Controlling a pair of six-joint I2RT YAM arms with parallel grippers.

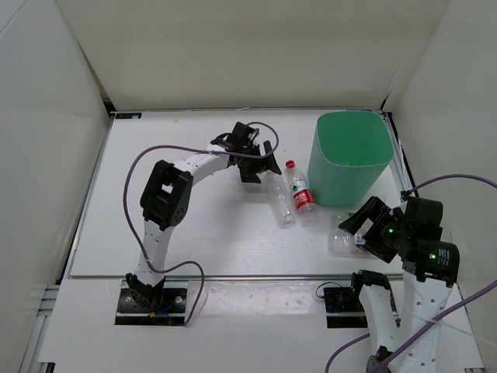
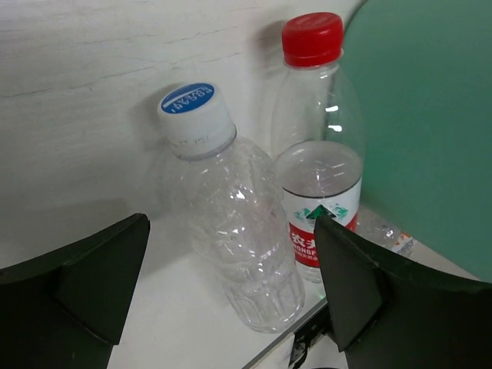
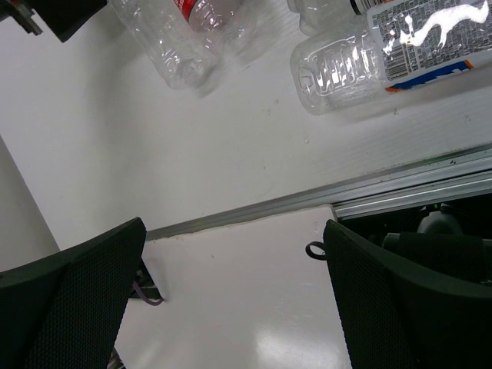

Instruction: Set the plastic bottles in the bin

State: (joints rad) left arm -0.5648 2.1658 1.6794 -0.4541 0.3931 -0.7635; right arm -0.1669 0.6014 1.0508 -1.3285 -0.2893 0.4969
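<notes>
Left gripper (image 2: 231,280) wide open, empty; white-capped bottle (image 2: 231,231) and red-capped bottle (image 2: 319,177) lie just ahead. Right gripper (image 3: 234,292) wide open, empty; stubby bottle (image 3: 361,61) ahead.

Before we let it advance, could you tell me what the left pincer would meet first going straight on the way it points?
Most likely the white-capped bottle, centred ahead of the open left pincer; the red-capped bottle lies just beside it.

red-capped bottle (image 2: 317,154): its label is showing white "农夫" on red, with "NONGF" partly showing beneath.
white-capped bottle (image 2: 231,223): its cap is carrying a blue oval of white lettering, too small to read.
stubby bottle (image 3: 361,65): its label is showing a barcode, print unreadable.
</notes>
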